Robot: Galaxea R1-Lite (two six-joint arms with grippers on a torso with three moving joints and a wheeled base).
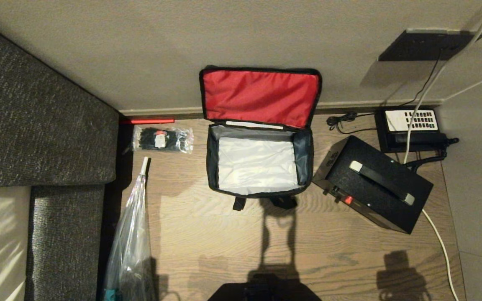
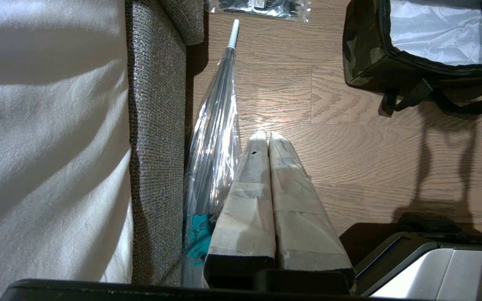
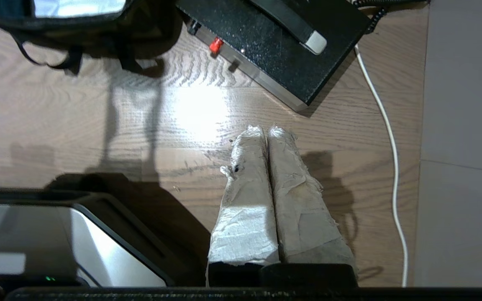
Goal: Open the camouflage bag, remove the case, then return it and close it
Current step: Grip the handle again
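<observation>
Beyond the shut right pincer point(image 3: 267, 130) lies the case point(image 3: 278, 46).

Camouflage bag point(image 1: 261, 167) open on wood floor, red-lined lid propped against wall, silvery interior, black speckled case point(image 1: 373, 184) with handle and red latch just right of it
</observation>
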